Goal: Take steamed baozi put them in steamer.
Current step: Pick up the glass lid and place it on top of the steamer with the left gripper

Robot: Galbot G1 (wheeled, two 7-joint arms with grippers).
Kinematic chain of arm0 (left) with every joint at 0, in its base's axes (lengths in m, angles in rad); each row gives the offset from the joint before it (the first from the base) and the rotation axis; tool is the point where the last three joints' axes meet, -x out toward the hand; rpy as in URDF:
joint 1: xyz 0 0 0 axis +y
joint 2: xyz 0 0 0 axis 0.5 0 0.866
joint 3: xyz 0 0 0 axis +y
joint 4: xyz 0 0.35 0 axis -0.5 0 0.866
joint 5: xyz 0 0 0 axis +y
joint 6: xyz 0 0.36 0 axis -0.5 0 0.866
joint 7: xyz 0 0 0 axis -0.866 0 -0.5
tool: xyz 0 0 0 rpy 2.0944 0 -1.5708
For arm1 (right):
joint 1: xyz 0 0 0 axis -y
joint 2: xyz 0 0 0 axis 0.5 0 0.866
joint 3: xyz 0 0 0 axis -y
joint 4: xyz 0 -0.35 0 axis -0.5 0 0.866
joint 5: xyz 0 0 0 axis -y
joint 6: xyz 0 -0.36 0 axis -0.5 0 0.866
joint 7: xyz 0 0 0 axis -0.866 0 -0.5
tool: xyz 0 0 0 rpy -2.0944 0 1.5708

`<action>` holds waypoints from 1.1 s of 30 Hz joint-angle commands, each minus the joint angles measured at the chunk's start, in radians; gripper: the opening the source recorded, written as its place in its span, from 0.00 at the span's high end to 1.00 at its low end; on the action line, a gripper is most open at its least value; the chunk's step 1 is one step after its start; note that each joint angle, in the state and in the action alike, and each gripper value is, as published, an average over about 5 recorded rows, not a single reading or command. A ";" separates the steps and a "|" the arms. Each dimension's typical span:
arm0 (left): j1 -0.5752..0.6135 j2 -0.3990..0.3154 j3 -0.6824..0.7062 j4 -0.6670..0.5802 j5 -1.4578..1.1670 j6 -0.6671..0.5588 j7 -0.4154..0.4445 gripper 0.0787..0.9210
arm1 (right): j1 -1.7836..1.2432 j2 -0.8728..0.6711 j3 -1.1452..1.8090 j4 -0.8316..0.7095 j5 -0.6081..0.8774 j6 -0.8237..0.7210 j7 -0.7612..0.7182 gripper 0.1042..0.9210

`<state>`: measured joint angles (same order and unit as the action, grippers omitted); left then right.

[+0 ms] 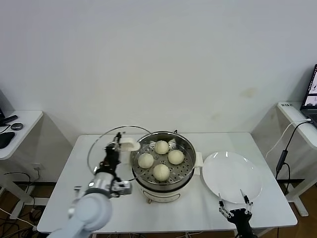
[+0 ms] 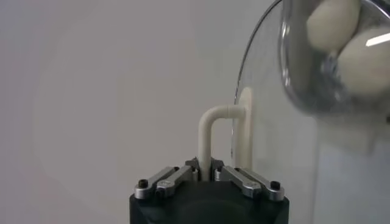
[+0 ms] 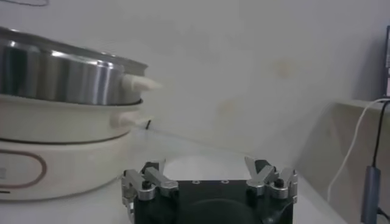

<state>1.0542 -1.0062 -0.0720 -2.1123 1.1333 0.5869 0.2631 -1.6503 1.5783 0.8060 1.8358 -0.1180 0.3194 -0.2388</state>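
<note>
Roughly, by size, what sits on the bench:

Table: white rectangular tabletop (image 1: 163, 208); flat and bare at the front edge, carries everything below.

Steamer: round shiny steel pot with perforated tray on a white base with side handles (image 1: 161, 186); sits mid-table. Judged rigid, fairly heavy and stable; the side handles are the place to take it, though it needs no moving.

Lid: round clear glass lid with a white loop handle (image 1: 101, 144); held up on edge just beside the steamer's left rim. Judged stiff, brittle and slick on the glass, so the handle is the only sound hold. Weight hangs off to one side of the grip, so it may swing.

Plate: flat round white plate (image 1: 232, 176); right of the steamer, nothing on it.

Baozi: four small smooth domed cream-white dough buns (image 1: 161, 147); all four lie on the perforated tray inside the steamer, spaced in a ring. Judged light, soft, easily dented, maybe tacky; best cupped gently around the sides, never pinched hard.

Left gripper (image 2: 210, 171): clenched on the lid's white handle, at the steamer's left.

Right gripper (image 3: 210, 176): fingers spread wide, grasping nothing, low at the table's front edge before the plate.

Task state: loading looks done; covering likely remains.
</note>
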 commanded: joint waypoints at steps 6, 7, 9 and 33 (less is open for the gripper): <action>-0.192 -0.357 0.282 0.184 0.359 0.101 0.180 0.90 | 0.032 0.000 -0.009 -0.027 -0.051 -0.003 0.022 0.12; -0.189 -0.367 0.280 0.192 0.374 0.100 0.179 0.90 | 0.033 0.000 -0.009 -0.028 -0.049 -0.004 0.020 0.12; -0.185 -0.384 0.278 0.207 0.394 0.100 0.178 0.90 | 0.034 -0.001 -0.011 -0.030 -0.046 -0.005 0.015 0.12; -0.131 -0.445 0.250 0.292 0.448 0.081 0.114 0.90 | 0.025 -0.001 -0.015 -0.040 -0.059 0.017 0.004 0.12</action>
<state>0.9154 -1.4231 0.1822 -1.8490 1.5453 0.6690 0.3921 -1.6246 1.5775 0.7902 1.7973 -0.1710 0.3273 -0.2365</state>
